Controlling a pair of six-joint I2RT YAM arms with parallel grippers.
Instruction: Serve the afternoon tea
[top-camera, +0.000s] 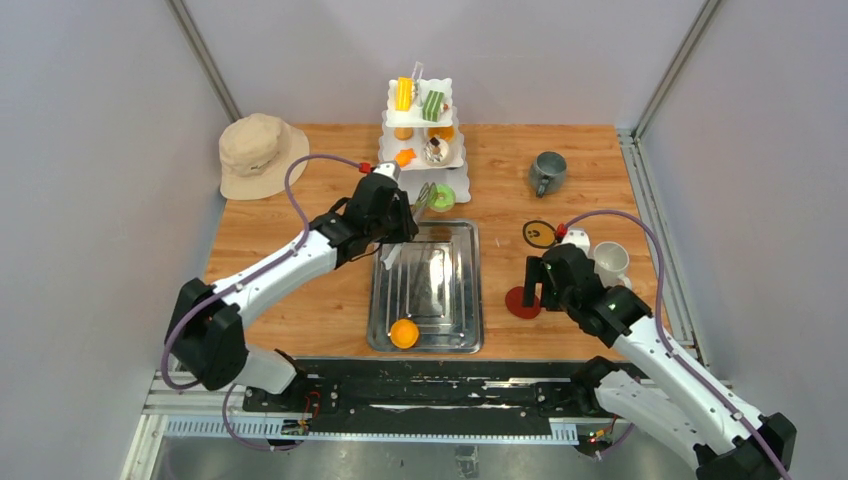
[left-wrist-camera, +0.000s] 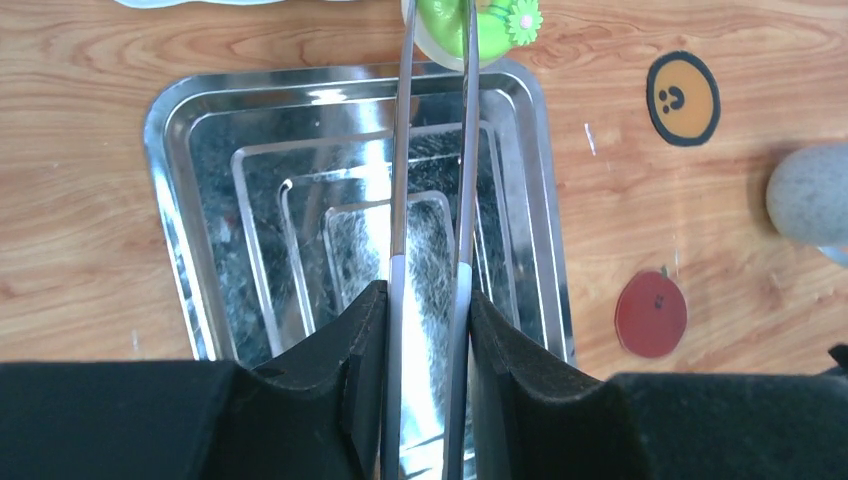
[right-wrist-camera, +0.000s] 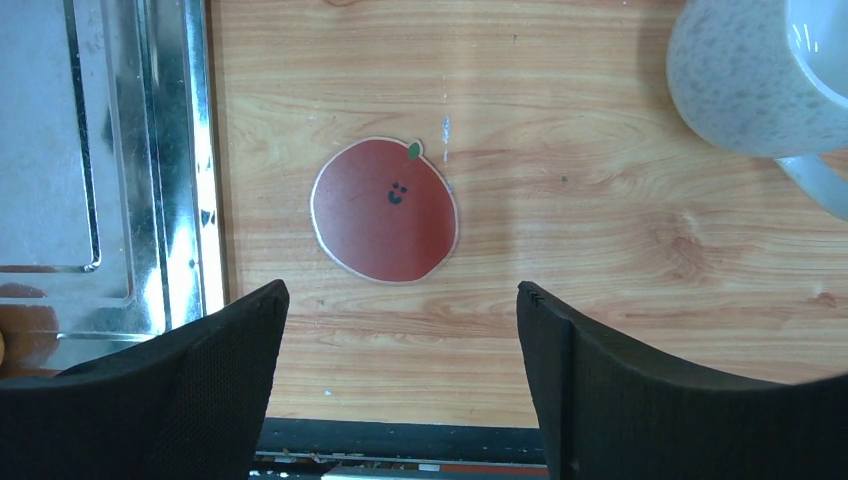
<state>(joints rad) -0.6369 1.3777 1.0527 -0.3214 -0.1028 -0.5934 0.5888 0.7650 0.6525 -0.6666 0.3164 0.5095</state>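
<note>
**Left gripper** (left-wrist-camera: 428, 310): black two-finger jaws closed on the handle end of a pair of slim steel tongs (left-wrist-camera: 400, 160), pressing the two arms close together.
- Tongs: they run forward from the jaws over a rectangular ridged steel tray (left-wrist-camera: 160, 110), which lies directly beneath.
- Green ring-shaped toy pastry with a green flower (left-wrist-camera: 492, 22): at the far end of the tongs, just beyond the tray's far rim. The tong arms cross it, but the tips are cut off from view, so a pinch cannot be told.
- White tiered stand (top-camera: 447, 158): just beyond the tong tips, carrying orange, green and dark toy pastries (top-camera: 404, 94).
- Round orange toy donut (top-camera: 404, 333): behind the jaws, in the tray's near corner.
- Beige bucket hat (top-camera: 258, 153): far off to this gripper's left.

**Right gripper** (right-wrist-camera: 400, 296): jaws spread wide, holding nothing, above the wooden table (right-wrist-camera: 620, 240).
- Red apple-shaped flat coaster with a face (right-wrist-camera: 385, 210): just ahead, between the fingers.
- White ceramic mug (right-wrist-camera: 760, 70): ahead to the right.
- Round orange black-rimmed coaster (top-camera: 539, 233): further ahead.
- Grey mug (top-camera: 547, 172): well beyond, upright.
</note>
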